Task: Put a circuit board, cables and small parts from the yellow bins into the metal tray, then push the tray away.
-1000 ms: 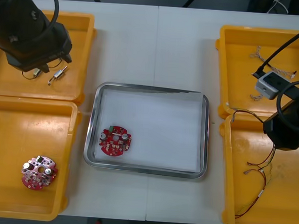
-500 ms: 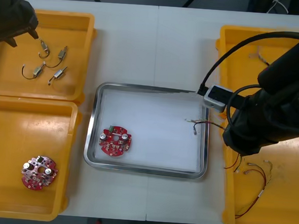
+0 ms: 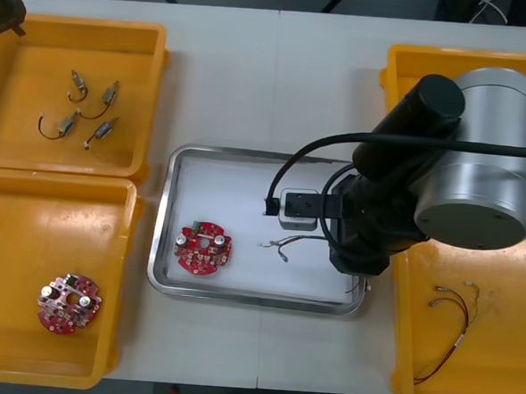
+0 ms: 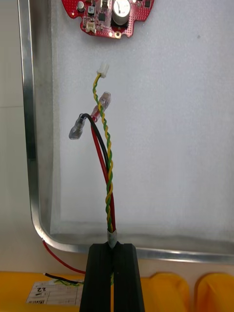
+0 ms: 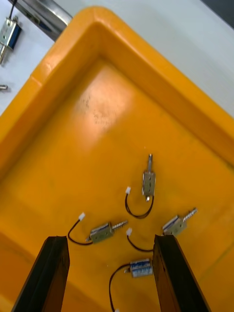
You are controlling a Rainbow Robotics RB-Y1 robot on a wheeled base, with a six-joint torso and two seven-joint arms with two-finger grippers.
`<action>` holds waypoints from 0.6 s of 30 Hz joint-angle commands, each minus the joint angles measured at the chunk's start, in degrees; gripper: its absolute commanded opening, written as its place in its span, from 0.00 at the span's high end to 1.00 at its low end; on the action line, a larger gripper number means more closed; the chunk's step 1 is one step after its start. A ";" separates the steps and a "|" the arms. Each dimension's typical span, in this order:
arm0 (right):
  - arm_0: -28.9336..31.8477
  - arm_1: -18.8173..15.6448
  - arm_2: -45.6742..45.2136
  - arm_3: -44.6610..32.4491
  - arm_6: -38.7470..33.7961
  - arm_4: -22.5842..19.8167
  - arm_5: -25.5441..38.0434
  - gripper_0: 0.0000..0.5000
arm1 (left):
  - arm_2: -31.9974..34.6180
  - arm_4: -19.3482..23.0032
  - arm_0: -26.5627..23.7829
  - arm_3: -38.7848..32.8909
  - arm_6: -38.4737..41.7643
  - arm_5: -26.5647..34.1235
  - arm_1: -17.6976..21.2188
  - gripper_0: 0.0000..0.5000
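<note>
We see a light worktop (image 3: pixel 270 81) bearing four yellow bins (image 3: pixel 28 236), two along each of its sides, and the metal tray (image 3: pixel 158 244) lying flat on it between the two pairs

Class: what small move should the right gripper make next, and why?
Probably open the right gripper and drop the cable: it is pinched by its middle at the metal tray rim, one end over the tray near the circuit board. The left gripper hovers above small metal parts.
</note>
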 commanded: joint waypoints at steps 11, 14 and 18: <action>-7.30 8.19 12.60 12.50 9.12 4.56 -6.63 1.00 | -1.74 -11.06 -5.20 12.08 -2.11 -15.36 -8.22 0.00; -7.30 9.24 14.54 14.69 9.47 5.97 -8.56 1.00 | -3.41 -12.11 -5.20 12.87 -1.85 -17.03 -8.93 0.00; -7.30 10.65 16.03 17.51 10.00 6.23 -10.58 1.00 | -6.31 -12.20 -5.20 14.37 -1.14 -19.84 -9.81 0.00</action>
